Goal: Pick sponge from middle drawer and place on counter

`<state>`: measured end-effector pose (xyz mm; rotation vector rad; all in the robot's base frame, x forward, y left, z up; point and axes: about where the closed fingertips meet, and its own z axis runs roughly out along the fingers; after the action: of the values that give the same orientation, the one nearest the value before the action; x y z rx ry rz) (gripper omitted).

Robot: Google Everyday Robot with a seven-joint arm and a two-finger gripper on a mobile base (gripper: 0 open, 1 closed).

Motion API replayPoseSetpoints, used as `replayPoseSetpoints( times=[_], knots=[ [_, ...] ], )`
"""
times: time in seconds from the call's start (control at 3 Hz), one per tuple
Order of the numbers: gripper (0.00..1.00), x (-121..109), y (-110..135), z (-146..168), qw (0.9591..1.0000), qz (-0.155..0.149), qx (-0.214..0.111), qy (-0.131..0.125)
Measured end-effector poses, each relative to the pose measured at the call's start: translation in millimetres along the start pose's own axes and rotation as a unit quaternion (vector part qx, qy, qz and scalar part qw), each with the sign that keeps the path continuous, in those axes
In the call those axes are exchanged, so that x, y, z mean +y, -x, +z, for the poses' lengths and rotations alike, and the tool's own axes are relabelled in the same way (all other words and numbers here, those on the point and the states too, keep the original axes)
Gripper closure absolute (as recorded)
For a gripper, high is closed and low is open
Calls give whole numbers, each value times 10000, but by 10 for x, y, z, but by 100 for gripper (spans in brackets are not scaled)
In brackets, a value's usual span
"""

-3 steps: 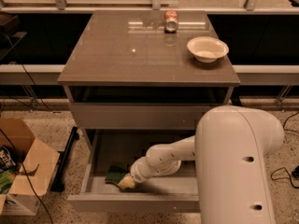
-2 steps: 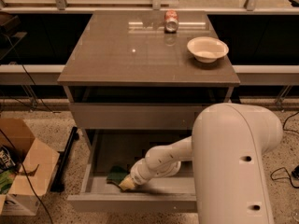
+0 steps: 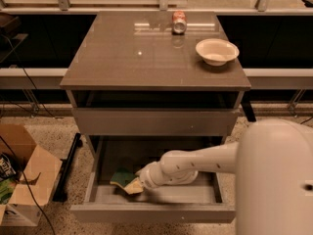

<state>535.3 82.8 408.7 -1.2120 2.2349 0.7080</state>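
Note:
The middle drawer [image 3: 151, 212] is pulled open below the cabinet. The sponge [image 3: 122, 179], green on top with a yellow body, lies in the drawer's left half, tilted up at its right end. My gripper [image 3: 138, 182] reaches into the drawer from the right and sits right at the sponge's right end, touching it. The white arm covers the drawer's right half. The counter [image 3: 122, 58] is the glossy grey-brown top above.
A white bowl [image 3: 216, 51] stands at the counter's right. A soda can [image 3: 179, 22] lies at the back of the counter. An open cardboard box [image 3: 22, 177] sits on the floor at the left. A closed grey drawer front [image 3: 155, 121] is above the open drawer.
The arm and gripper have stayed on the sponge. The sponge's right end now looks lifted a little off the drawer floor.

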Motion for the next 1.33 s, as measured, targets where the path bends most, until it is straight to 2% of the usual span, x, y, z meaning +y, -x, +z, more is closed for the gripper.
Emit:
replayPoseSetpoints(
  times=[0.33, 0.67, 1.0, 1.33],
  knots=[
    [100, 191, 382, -496, 9971, -285, -641, 293],
    [100, 383, 781, -1212, 9871, -766, -1288, 568],
    [100, 346, 807, -2171, 9812, -1022, -1586, 409],
    [100, 82, 1034, -3521, 9732, -1569, -1645, -356]
  ],
)
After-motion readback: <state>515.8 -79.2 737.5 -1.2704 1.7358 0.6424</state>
